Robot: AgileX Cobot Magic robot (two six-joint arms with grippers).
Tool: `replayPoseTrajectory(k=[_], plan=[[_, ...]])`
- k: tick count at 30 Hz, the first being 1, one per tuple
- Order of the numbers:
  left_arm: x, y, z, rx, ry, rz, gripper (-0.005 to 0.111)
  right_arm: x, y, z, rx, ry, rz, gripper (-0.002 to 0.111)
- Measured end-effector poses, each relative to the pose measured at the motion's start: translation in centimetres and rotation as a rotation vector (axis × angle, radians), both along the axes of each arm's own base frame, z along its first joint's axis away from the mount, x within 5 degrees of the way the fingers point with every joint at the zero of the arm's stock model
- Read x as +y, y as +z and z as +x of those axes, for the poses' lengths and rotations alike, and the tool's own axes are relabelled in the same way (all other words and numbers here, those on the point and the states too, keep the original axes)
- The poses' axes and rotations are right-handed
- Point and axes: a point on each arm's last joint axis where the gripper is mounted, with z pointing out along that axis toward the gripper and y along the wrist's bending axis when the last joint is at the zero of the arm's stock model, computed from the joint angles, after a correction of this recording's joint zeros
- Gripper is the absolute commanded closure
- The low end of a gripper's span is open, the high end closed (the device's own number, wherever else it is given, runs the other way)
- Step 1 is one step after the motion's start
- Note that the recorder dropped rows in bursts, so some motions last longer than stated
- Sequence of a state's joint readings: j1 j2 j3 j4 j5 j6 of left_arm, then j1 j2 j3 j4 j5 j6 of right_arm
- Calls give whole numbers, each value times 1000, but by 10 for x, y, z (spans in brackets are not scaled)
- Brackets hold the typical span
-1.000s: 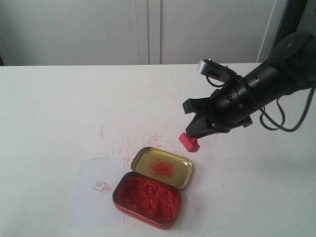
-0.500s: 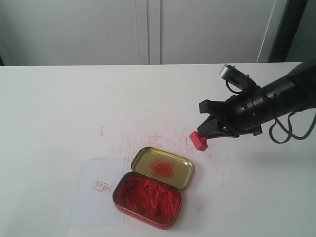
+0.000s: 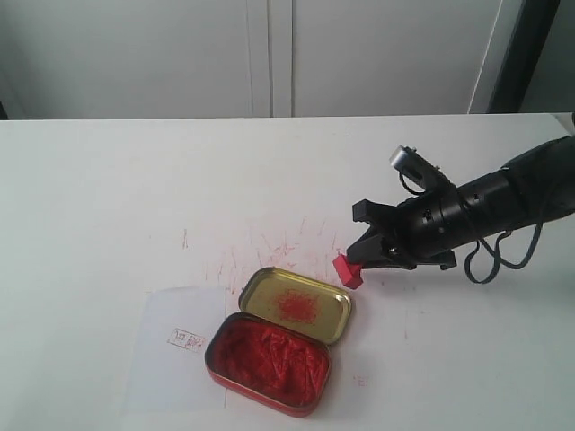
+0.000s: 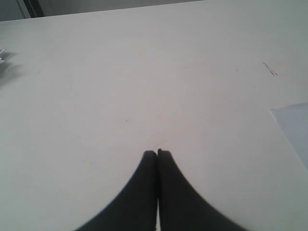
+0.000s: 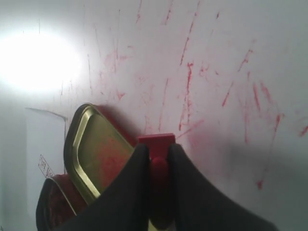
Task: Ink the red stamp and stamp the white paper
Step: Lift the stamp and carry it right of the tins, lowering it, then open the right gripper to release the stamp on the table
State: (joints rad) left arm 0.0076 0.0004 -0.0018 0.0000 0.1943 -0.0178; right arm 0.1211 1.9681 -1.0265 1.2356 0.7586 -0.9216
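My right gripper (image 3: 359,262) is shut on the red stamp (image 3: 347,271), a small bright red block held low over the scratched table, just right of the gold lid. The right wrist view shows the red stamp (image 5: 156,144) pinched between both black fingers of the right gripper (image 5: 156,150). The white paper (image 3: 171,346) lies at the front left, bearing a small red print, and its corner (image 4: 293,125) also shows in the left wrist view. My left gripper (image 4: 157,153) is shut on nothing above bare table, and is out of the exterior view.
An open red tin of ink paste (image 3: 268,359) sits at the front, overlapping the paper's right edge. Its gold lid (image 3: 296,303) with a red smudge lies just behind it. Red scratch marks (image 3: 269,250) cover the white table (image 3: 108,197).
The right gripper came lower with the stamp, so the stamp now sits close to the gold lid's right corner.
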Motion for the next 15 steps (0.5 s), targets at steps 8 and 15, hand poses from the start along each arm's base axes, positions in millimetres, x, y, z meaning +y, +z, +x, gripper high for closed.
replayPoseTrajectory(k=[8, 15], plan=[[0, 0, 0, 0, 0, 0, 107, 0, -12, 1, 31, -14, 2, 108], [0, 0, 0, 0, 0, 0, 107, -1, -13, 3, 30, -35, -6, 86]])
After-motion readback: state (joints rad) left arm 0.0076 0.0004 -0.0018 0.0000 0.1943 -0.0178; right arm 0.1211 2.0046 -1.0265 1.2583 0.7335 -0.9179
